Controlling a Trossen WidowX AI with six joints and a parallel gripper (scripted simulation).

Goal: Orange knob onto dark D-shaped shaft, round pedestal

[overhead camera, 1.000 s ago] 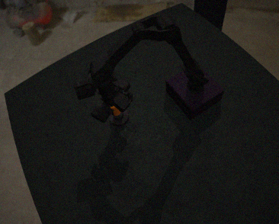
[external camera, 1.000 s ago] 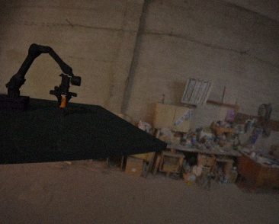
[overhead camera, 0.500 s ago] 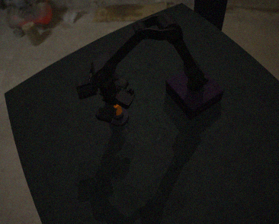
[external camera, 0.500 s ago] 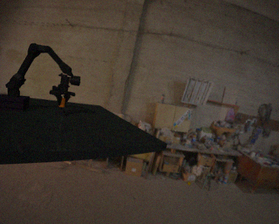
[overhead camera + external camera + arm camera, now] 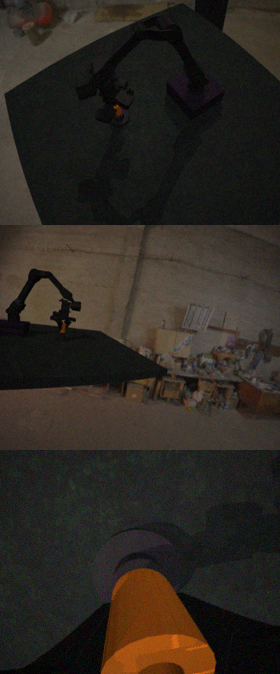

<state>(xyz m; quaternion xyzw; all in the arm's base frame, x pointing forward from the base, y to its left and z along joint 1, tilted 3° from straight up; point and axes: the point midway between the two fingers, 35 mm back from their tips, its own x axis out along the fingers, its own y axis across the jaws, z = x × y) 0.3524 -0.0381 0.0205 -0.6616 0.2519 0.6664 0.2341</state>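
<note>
The orange knob (image 5: 118, 111) (image 5: 63, 327) (image 5: 150, 612) is roughly upright over the round pedestal (image 5: 125, 122) (image 5: 103, 566), a dull purple disc on the table. My gripper (image 5: 115, 108) (image 5: 63, 324) is shut on the knob. In the wrist view its dark fingers flank the knob, whose top hole shows at the bottom edge. The knob's lower end is over the pedestal's middle, with a darker round edge showing just beyond it. The shaft's flat side is hidden. I cannot tell whether the shaft is inside the hole; the knob's lower end looks higher than the disc.
The arm's purple base block (image 5: 195, 93) stands on the dark table (image 5: 229, 161) (image 5: 96, 366), to the right of the pedestal in the top view. The arm's shadow falls across the table and part of the pedestal. A cluttered workbench stands beyond the table in the exterior view.
</note>
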